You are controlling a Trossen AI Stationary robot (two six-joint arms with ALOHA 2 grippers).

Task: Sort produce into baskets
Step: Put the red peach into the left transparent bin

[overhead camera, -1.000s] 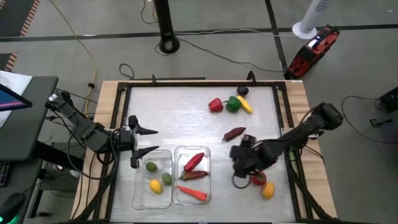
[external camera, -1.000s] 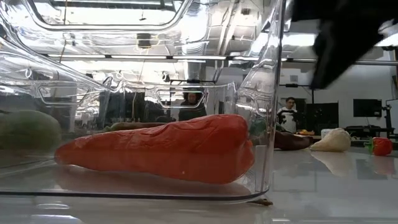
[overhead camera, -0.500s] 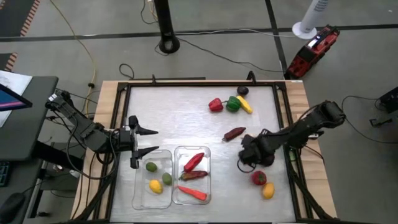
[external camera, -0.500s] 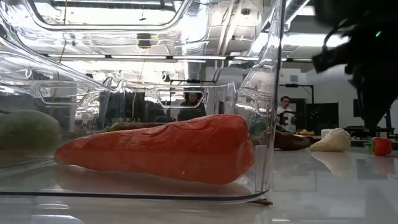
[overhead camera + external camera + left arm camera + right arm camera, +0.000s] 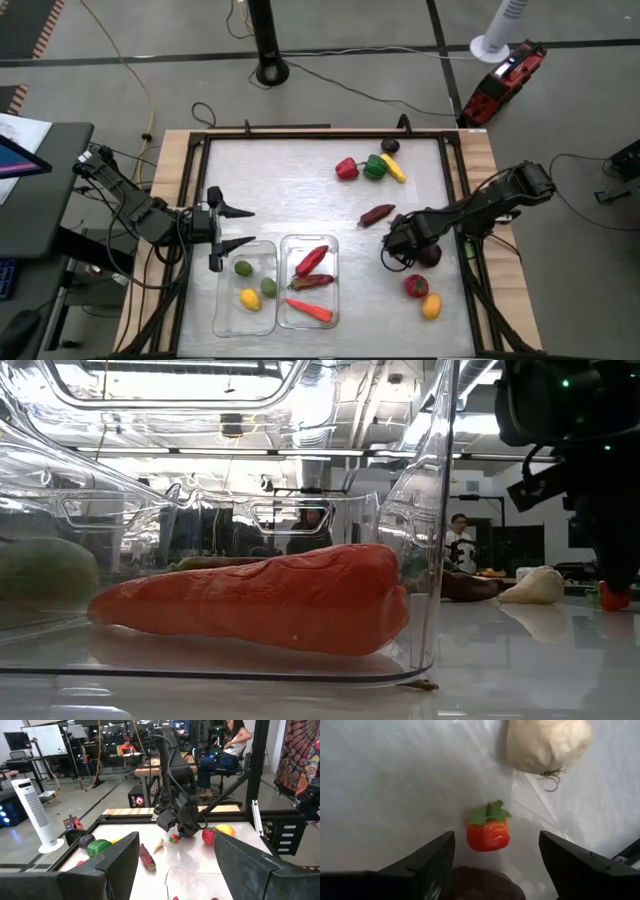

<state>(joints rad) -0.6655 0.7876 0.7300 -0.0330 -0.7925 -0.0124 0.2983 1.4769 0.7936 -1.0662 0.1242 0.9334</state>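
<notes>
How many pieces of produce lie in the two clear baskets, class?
6. Left basket: two green pieces and a yellow one. Right basket: two red chillies and an orange carrot. Others may be hidden.

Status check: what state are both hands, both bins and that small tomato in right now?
Left hand: open, empty, hovering by the left bin's corner.
Right hand: open, empty, poised over the small tomato.
Small tomato: on its side on the table, not gripped.
Left bin: holds two green pieces and one yellow.
Right bin: holds red chillies and a carrot.
</notes>
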